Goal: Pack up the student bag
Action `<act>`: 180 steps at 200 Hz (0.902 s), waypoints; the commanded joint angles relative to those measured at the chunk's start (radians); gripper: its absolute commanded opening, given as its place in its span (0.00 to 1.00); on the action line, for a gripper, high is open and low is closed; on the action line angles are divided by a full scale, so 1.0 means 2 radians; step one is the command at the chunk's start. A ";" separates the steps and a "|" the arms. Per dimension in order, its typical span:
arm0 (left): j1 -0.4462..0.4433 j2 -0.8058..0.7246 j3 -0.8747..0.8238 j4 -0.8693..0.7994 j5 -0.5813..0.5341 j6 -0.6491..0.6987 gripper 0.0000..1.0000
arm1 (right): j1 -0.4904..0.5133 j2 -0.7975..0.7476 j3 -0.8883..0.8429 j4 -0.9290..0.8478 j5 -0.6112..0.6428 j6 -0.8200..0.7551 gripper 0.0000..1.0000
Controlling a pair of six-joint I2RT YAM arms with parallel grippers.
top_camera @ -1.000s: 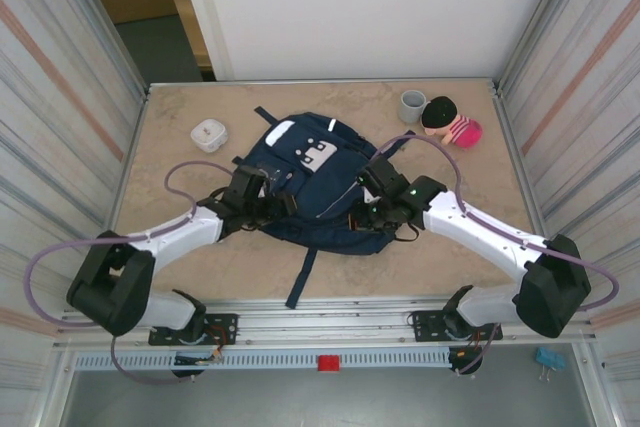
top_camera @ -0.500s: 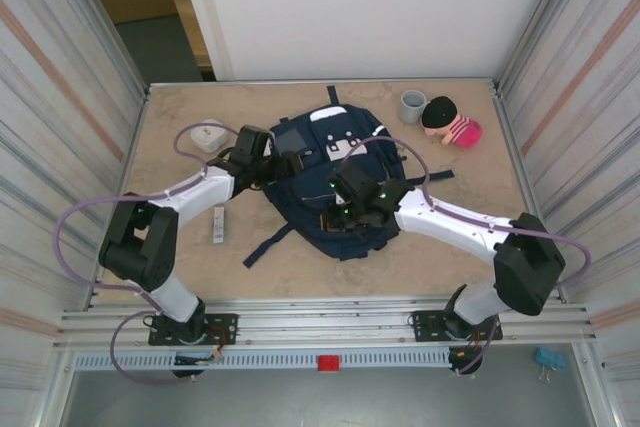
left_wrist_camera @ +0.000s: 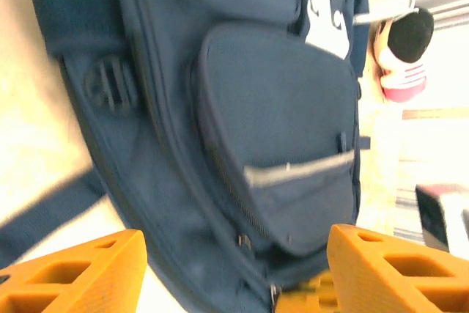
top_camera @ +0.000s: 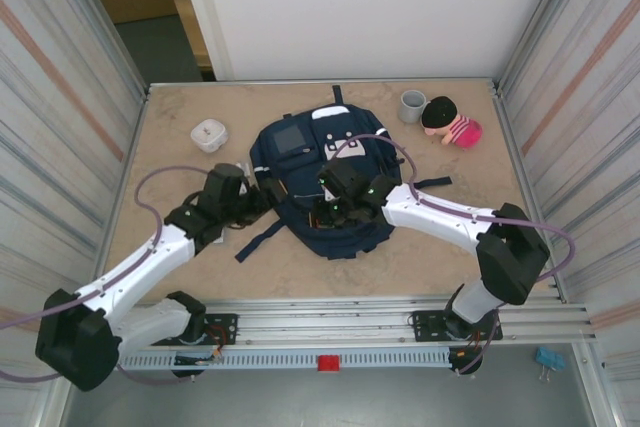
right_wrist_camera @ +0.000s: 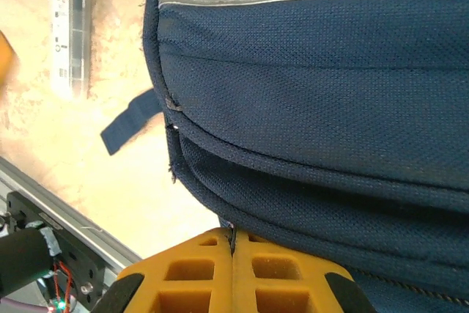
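Student bag (top_camera: 325, 162): lies flat at table (top_camera: 170, 147) centre, handle toward far edge.
Left gripper (left_wrist_camera: 234, 238): jaws spread, at bag's left edge, bag fabric ahead of fingers.
Right gripper (right_wrist_camera: 233, 245): jaws pressed together, tips against bag's near-centre fabric.

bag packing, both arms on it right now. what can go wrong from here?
1. A loose strap lies near the open left hand; it may snag.
2. The right hand is shut at a seam of the student bag; a pull may drag the whole bag instead of opening it.
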 commanded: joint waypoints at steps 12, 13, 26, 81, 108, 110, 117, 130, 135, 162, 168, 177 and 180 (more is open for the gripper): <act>-0.034 -0.011 -0.036 0.016 -0.027 -0.095 0.66 | 0.009 0.014 0.029 0.026 -0.010 -0.009 0.00; -0.035 -0.011 -0.036 0.017 -0.029 -0.096 0.66 | 0.009 0.014 0.030 0.026 -0.010 -0.010 0.00; -0.042 -0.002 -0.044 0.033 -0.033 -0.104 0.66 | 0.010 0.014 0.032 0.026 -0.010 -0.011 0.00; -0.047 0.059 -0.050 0.106 -0.026 -0.125 0.63 | 0.010 0.008 0.027 0.031 -0.008 -0.012 0.00; -0.053 0.088 -0.051 0.129 -0.026 -0.135 0.59 | 0.010 0.007 0.029 0.035 -0.012 -0.011 0.00; -0.053 0.089 -0.051 0.131 -0.026 -0.136 0.58 | 0.010 0.008 0.028 0.035 -0.012 -0.011 0.00; -0.053 0.093 -0.053 0.137 -0.027 -0.137 0.56 | 0.010 0.007 0.027 0.036 -0.012 -0.010 0.00; -0.053 0.097 -0.058 0.144 -0.033 -0.140 0.49 | 0.010 0.006 0.026 0.037 -0.010 -0.010 0.00; -0.053 0.097 -0.061 0.147 -0.037 -0.142 0.46 | 0.010 0.006 0.025 0.038 -0.009 -0.009 0.00; -0.053 0.097 -0.070 0.157 -0.046 -0.147 0.38 | 0.010 0.004 0.024 0.038 -0.004 -0.009 0.00; -0.053 0.099 -0.073 0.161 -0.046 -0.148 0.37 | 0.010 0.004 0.024 0.038 -0.003 -0.009 0.00; -0.053 0.100 -0.079 0.172 -0.044 -0.153 0.36 | 0.010 0.004 0.023 0.036 0.000 -0.009 0.00; -0.053 0.101 -0.081 0.177 -0.043 -0.156 0.36 | 0.010 0.003 0.023 0.036 0.001 -0.009 0.00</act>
